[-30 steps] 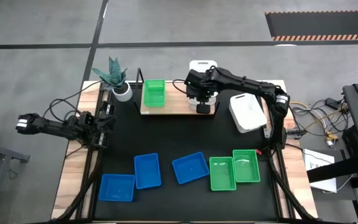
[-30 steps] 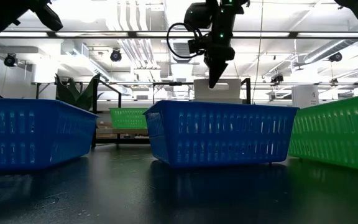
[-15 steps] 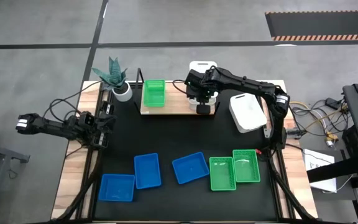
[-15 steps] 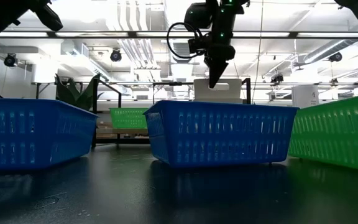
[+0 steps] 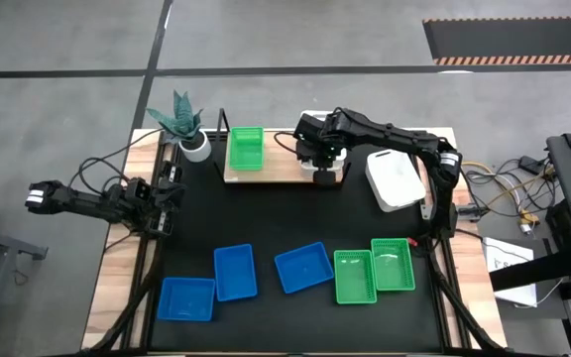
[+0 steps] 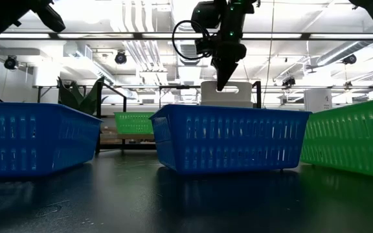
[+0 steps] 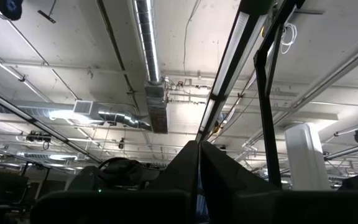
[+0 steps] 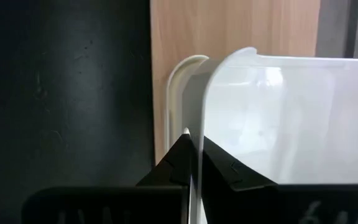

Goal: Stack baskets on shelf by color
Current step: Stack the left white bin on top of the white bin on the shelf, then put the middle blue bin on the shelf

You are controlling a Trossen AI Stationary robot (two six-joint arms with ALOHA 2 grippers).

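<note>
My right gripper (image 5: pixel 322 167) is over the right end of the light-wood shelf (image 5: pixel 281 171), shut on a white basket (image 6: pixel 226 94). In the right wrist view a second white rim (image 8: pixel 178 70) lies just beside the held basket (image 8: pixel 272 112), over the shelf board (image 8: pixel 229 25). One green basket (image 5: pixel 246 149) rests by its bottom on the shelf's left end. Another white basket (image 5: pixel 395 178) lies on the table to the right. Three blue baskets (image 5: pixel 235 272) and two green ones (image 5: pixel 355 276) sit near the table's near edge. My left gripper (image 5: pixel 159 203) waits shut at the left edge. My right gripper pinches the white basket's thin side wall (image 8: pixel 196 134) near a rounded corner, one finger inside the basket and one outside. The fingers come from above, pointing down. Whether the basket's bottom rests on the shelf or on the other white basket, I cannot tell.
A potted plant (image 5: pixel 181 121) in a white pot stands by the shelf's far left corner. Thin black posts (image 5: pixel 222 124) rise at the shelf's ends. Cables run along the table's left and right sides. Bare black tabletop (image 5: pixel 266 213) lies between the shelf and the near row of baskets.
My right gripper has shifted a little toward the table's near edge over the shelf's right end, and the white basket in its hold has moved with it. The fingers have stayed shut.
</note>
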